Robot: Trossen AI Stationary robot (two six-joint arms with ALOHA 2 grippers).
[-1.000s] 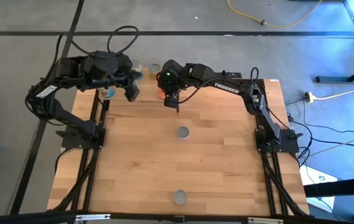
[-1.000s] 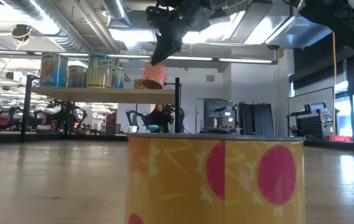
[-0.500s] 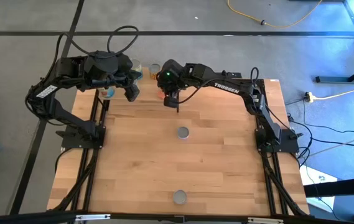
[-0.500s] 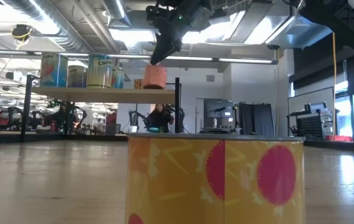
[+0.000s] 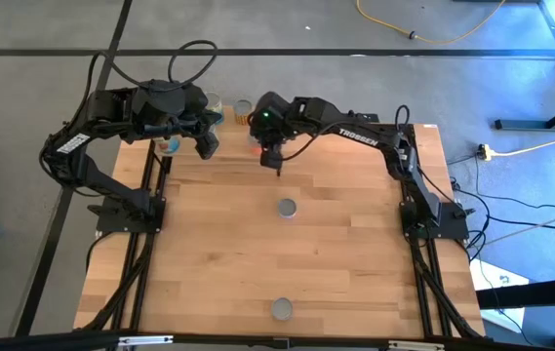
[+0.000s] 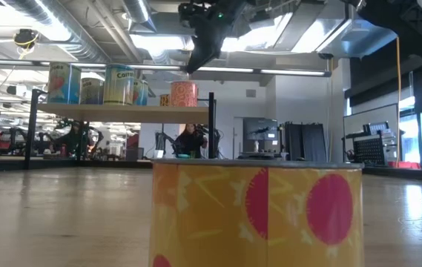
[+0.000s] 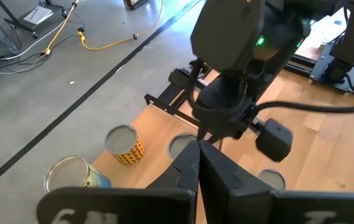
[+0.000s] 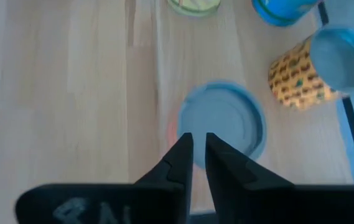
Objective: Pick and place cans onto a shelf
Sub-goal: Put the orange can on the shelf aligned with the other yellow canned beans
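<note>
The shelf (image 6: 122,111) carries several cans in a row. At its right end stands an orange can (image 6: 184,93), upright on its base. My right gripper (image 6: 193,68) hangs just above this can, clear of it, fingers slanting down. In the right wrist view the gripper (image 8: 199,146) is open by a narrow gap over the can's silver top (image 8: 226,121). My left gripper (image 5: 206,146) is shut and waits above the shelf's left part. A yellow can with red dots (image 6: 255,215) stands on the table near its front edge.
Blue and yellow cans (image 6: 64,83) (image 6: 119,84) fill the shelf's left part. A yellow patterned can (image 8: 310,71) stands beside the orange one. One more can (image 5: 287,207) stands mid-table. Black posts (image 6: 211,122) rise at the shelf's ends.
The orange can, tilted under my right gripper a second ago, has come upright onto the shelf's right end. My right gripper has let go and risen clear of its top.
</note>
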